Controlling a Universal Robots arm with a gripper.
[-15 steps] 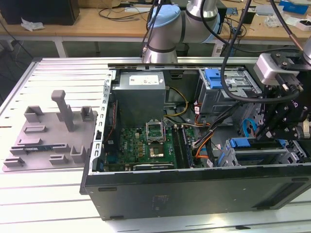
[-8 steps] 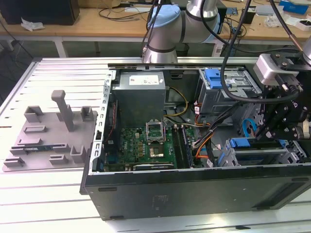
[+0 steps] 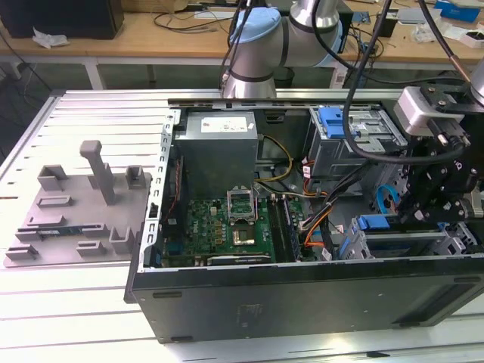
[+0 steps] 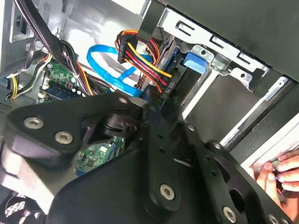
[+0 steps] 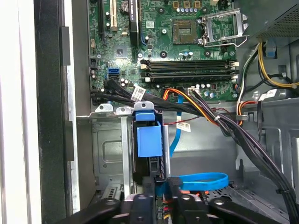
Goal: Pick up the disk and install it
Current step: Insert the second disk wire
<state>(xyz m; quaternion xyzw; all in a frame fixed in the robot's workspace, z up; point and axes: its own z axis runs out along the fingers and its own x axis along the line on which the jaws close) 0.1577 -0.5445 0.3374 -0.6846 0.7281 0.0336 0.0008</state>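
While disk [image 5: 148,142] sits edge-on in cage [image 5: 110,154] | gripper [image 5: 162,198] fingers narrow, apparently pinching its end | likely dense, stiff, shock-sensitive | hold by side rails, not board

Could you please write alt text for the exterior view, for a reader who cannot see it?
A black robot gripper reaches into the drive bay of an open black metal computer case, at the exterior view's right. A grey plastic fixture tray with upright posts lies at the left.

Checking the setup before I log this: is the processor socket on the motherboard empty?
Yes, in the first wrist view the socket lies bare with its metal retention frame swung open beside it and no chip or cooler on it.
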